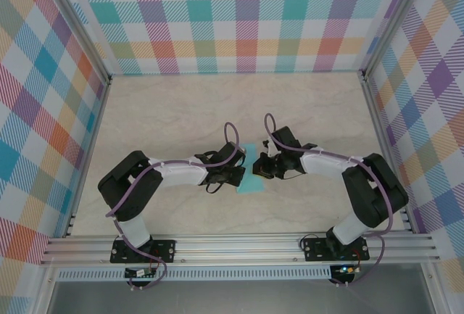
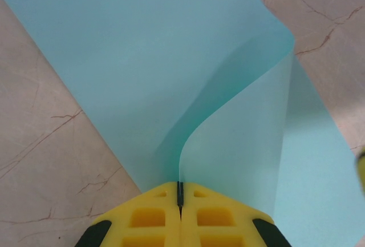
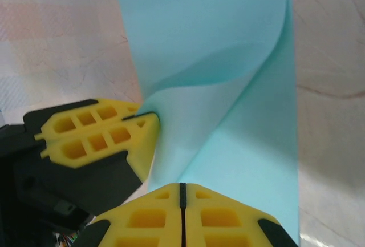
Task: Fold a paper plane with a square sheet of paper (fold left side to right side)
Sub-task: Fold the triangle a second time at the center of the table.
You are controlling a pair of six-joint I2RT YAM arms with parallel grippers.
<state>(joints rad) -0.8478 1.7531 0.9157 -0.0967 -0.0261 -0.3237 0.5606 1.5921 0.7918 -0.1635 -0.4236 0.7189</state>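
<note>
- This looks like a robotics lab test cell rather than a home. The left arm (image 1: 130, 183) and the right arm (image 1: 373, 187) are bolted to black base plates (image 1: 143, 249) at the bottom of the frame.
- Bare aluminium rails (image 1: 239, 245) run along the lower edge, and posts (image 1: 76, 20) rise at the upper left and upper right, boxing in the bench.
- Plaid printed panels (image 1: 246, 17) line the back and sides like a backdrop.
- The marble-look tabletop (image 1: 181, 111) fills the centre.
- Exposed purple cables (image 1: 230, 136) loop along both arms, and a small circuit board (image 1: 141, 273) hangs at the lower left.
</note>
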